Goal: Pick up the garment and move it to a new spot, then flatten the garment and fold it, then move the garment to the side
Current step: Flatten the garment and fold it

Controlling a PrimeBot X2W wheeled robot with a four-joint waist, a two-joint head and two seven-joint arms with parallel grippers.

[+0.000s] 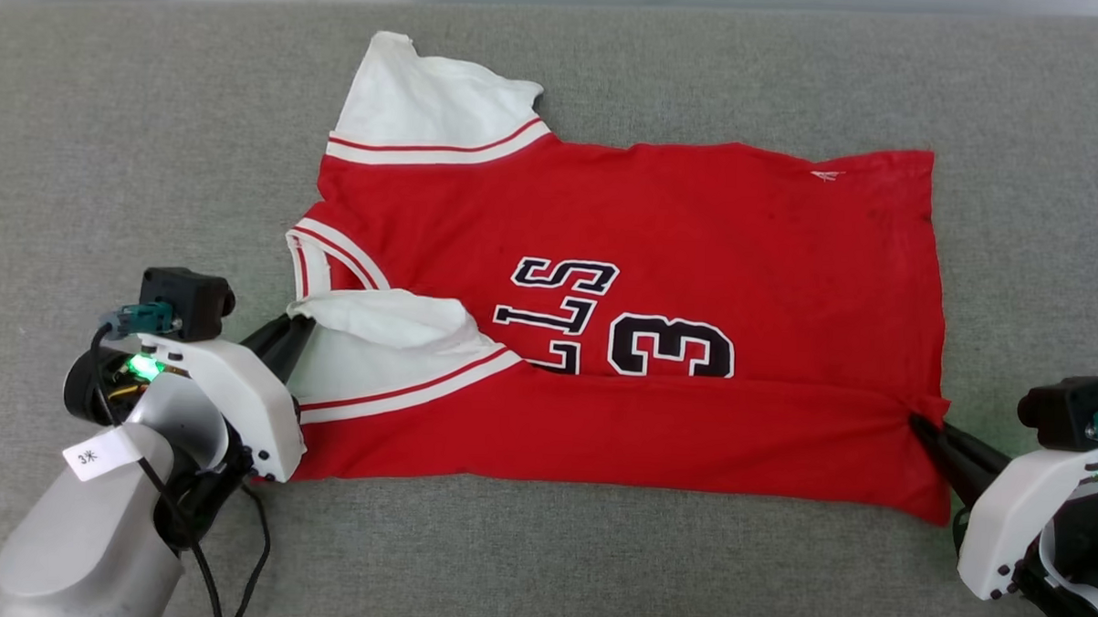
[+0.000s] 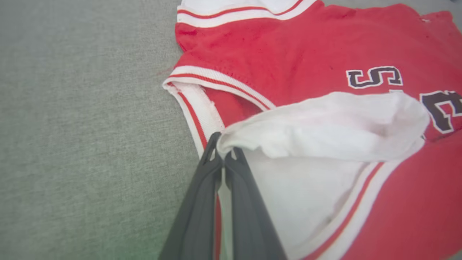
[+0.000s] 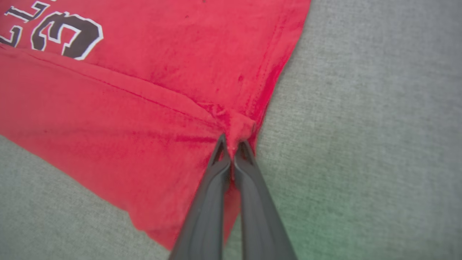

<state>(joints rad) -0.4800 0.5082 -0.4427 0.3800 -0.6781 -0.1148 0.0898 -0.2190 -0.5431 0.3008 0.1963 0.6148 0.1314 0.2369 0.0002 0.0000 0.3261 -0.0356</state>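
Wrist views: left fingers [image 2: 196,209], right fingers [image 3: 205,209] pinch garment [image 2: 306,47]; head: fold.

Right gripper [image 3: 232,150] is closed, its fingertips pinching a bunched fold at the red garment's [image 3: 144,90] edge. Folded cloth spreads left of the fingers; grey fabric surface [image 3: 361,144] lies to their right.

You have bare grey worktop [image 1: 540,564] open to the left, right and near side, garment [image 1: 662,203] spread across the middle blocks low passes, narrower strip beyond it
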